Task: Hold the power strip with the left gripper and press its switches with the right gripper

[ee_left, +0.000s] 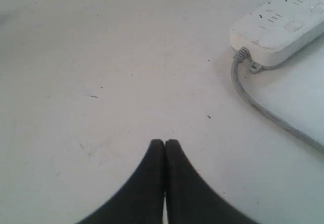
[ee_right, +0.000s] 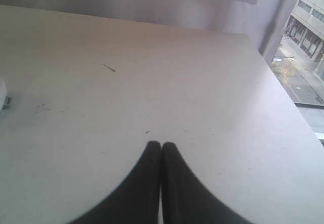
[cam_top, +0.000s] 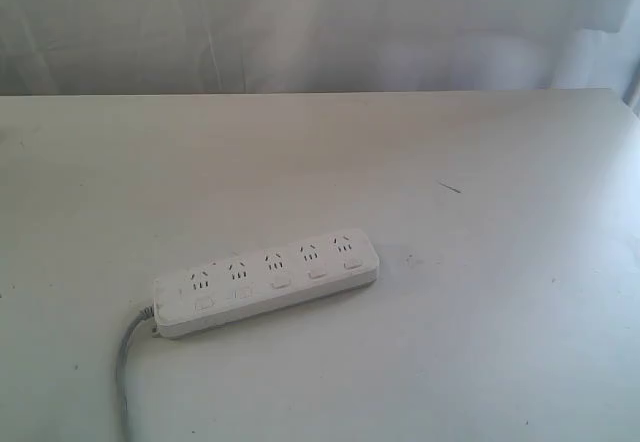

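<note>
The white power strip (cam_top: 267,281) lies flat on the white table (cam_top: 480,162), slanting up to the right, with its row of small switches (cam_top: 279,284) along the near side. Its grey cord (cam_top: 128,372) leaves the left end toward the front edge. Neither arm shows in the exterior view. In the left wrist view my left gripper (ee_left: 165,143) is shut and empty over bare table, apart from the strip's cord end (ee_left: 281,24) and the cord (ee_left: 253,100). My right gripper (ee_right: 161,145) is shut on nothing, with only a sliver of the strip's end (ee_right: 2,93) at that view's edge.
A thin dark mark (cam_top: 449,187) lies on the table right of the strip. A pale curtain (cam_top: 300,22) hangs behind the table's far edge. Past the table's right edge (ee_right: 283,92) a window shows a street and buildings (ee_right: 309,11).
</note>
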